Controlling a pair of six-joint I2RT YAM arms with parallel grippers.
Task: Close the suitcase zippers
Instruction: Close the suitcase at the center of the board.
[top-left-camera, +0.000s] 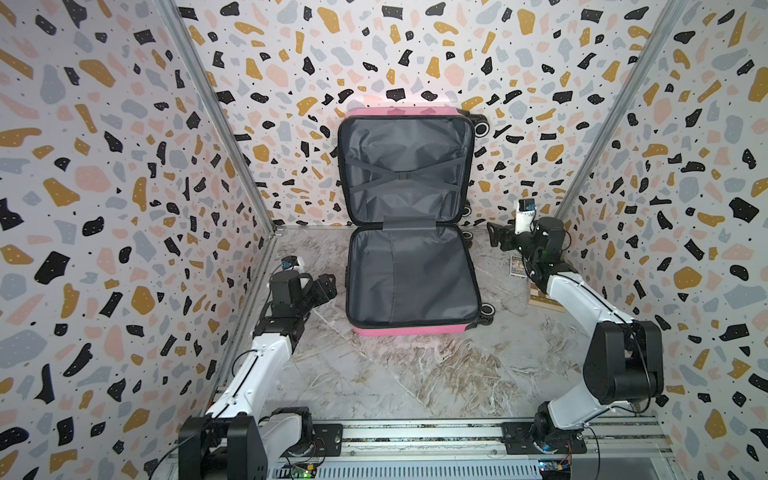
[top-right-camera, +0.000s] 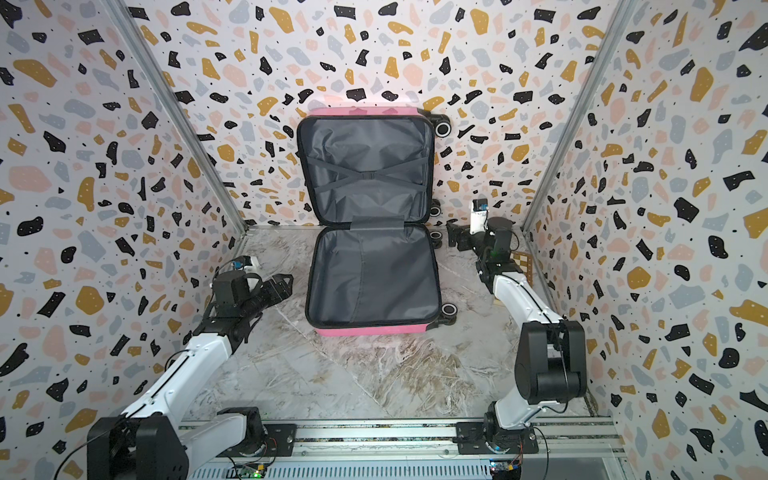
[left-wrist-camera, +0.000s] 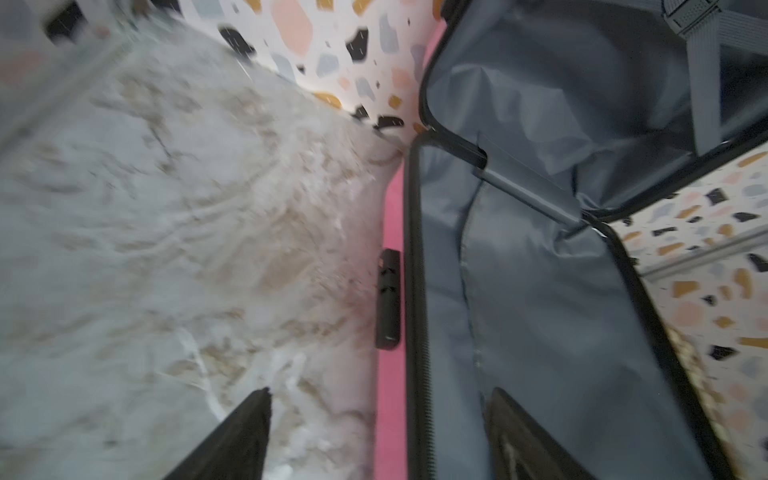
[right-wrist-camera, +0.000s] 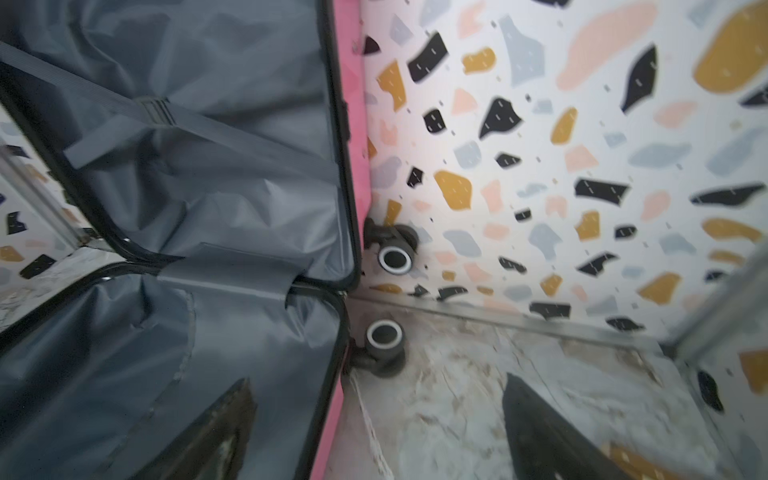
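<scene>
The pink suitcase (top-left-camera: 409, 331) lies wide open in both top views. Its lower shell (top-right-camera: 374, 282) is flat on the table and its upper shell (top-left-camera: 405, 166) leans upright against the back wall. Dark grey lining shows in both shells. The black zipper band (left-wrist-camera: 415, 291) runs unjoined round each rim (right-wrist-camera: 347, 166), and I cannot make out any pulls. My left gripper (top-left-camera: 329, 286) (left-wrist-camera: 381, 390) hovers open beside the lower shell's left wall. My right gripper (top-left-camera: 493, 235) (right-wrist-camera: 376, 378) is open near the hinge-end wheels (right-wrist-camera: 384, 336). Neither holds anything.
A black block (left-wrist-camera: 388, 299) is set into the pink left side wall. A checkered wooden box (top-right-camera: 523, 264) lies by the right wall, under my right arm. Patterned walls close in the back and both sides. Bare marble table (top-left-camera: 415, 374) stretches in front of the case.
</scene>
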